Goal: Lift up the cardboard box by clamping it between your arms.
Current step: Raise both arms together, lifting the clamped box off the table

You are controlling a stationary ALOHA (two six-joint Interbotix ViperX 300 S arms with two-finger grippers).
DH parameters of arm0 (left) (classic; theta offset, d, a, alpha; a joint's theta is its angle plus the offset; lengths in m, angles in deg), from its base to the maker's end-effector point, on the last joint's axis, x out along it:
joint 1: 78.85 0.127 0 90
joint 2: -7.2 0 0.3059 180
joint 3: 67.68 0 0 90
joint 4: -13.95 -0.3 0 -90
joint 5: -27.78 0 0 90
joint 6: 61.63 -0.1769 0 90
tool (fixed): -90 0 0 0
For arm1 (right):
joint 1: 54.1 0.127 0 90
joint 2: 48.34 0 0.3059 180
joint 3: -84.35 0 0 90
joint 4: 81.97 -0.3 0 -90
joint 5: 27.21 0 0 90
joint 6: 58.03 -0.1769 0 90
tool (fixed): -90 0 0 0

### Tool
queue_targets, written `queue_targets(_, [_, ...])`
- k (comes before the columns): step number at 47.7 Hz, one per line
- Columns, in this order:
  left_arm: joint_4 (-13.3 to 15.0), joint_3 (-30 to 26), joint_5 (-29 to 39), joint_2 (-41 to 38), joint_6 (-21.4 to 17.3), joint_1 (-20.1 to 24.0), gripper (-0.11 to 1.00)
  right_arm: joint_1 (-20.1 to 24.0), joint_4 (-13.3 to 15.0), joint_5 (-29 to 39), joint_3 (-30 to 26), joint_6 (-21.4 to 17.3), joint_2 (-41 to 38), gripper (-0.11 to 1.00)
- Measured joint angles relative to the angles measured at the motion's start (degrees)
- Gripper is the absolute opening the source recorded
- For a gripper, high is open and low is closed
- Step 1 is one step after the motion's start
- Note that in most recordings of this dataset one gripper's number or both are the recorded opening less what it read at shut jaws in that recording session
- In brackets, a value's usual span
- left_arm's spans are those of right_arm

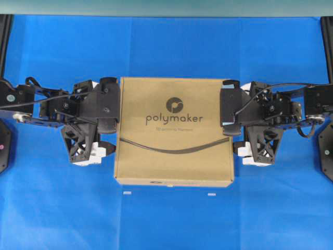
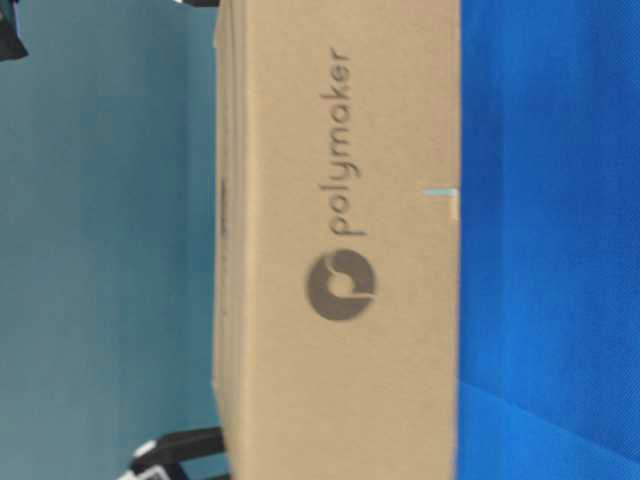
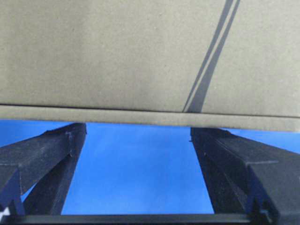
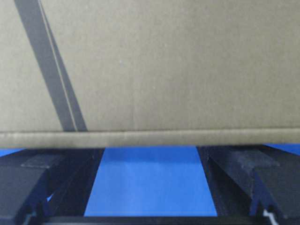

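The brown cardboard box (image 1: 174, 130) with the "polymaker" logo lies flat mid-table, clamped between my two arms. My left gripper (image 1: 114, 115) presses against its left side and my right gripper (image 1: 232, 115) against its right side. Both are open and hold nothing between their fingers. In the left wrist view the box edge (image 3: 150, 115) spans the gap at the tips of my left gripper (image 3: 138, 131). The right wrist view shows the same for the box edge (image 4: 150, 138) and my right gripper (image 4: 150, 152). The table-level view has the box's side (image 2: 340, 250) across its middle. I cannot tell whether the box is off the table.
The blue cloth (image 1: 166, 224) covers the table. Two small white tape marks (image 1: 127, 193) lie just in front of the box. Black frame posts (image 1: 327, 36) stand at the back corners. A teal wall (image 2: 100, 250) is behind.
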Motion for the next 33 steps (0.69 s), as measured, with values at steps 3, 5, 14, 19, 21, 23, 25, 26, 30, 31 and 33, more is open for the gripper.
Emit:
queue_targets(3, [0.0,-0.88,1.14,0.26,0.0,0.0,0.86,0.0,0.09,1.14,-0.62,0.0,0.0,1.0])
queue_targets(5, [0.0,-1.41,1.67,0.26,0.0,0.0,0.86,0.0,0.09,1.85,-1.14,0.09,0.09,1.0])
queue_targets(14, [0.0,-3.78,4.66,0.44,-0.09,-0.18,0.86,0.18,0.0,5.89,-3.87,0.0,0.44,1.0])
queue_targets(19, [0.0,-4.75,6.24,0.62,-0.18,-0.18,0.86,0.26,0.0,7.82,-5.36,0.0,0.62,1.0])
queue_targets(21, [0.0,-5.01,6.77,0.88,-0.18,-0.18,0.86,0.26,0.09,8.44,-5.89,0.0,0.7,1.0])
queue_targets(23, [0.0,-5.36,7.29,1.05,-0.26,-0.26,0.86,0.35,0.0,9.23,-6.42,0.0,0.79,1.0])
queue_targets(25, [0.0,-5.8,7.82,1.32,-0.26,-0.26,0.86,0.35,0.0,10.02,-6.94,0.0,0.97,1.0])
queue_targets(26, [0.0,-5.98,8.09,1.49,-0.26,-0.26,0.86,0.44,0.09,10.46,-7.21,0.0,1.14,1.0])
queue_targets(30, [0.09,-6.77,9.14,2.29,-0.26,-0.26,0.86,0.44,0.09,12.13,-8.26,0.0,1.85,1.0])
queue_targets(31, [0.09,-7.12,9.4,2.46,-0.26,-0.26,0.86,0.44,0.09,12.48,-8.44,0.0,2.02,1.0])
queue_targets(33, [0.09,-7.73,10.02,2.9,-0.26,-0.26,0.86,0.44,0.09,13.36,-8.88,-0.09,2.29,1.0])
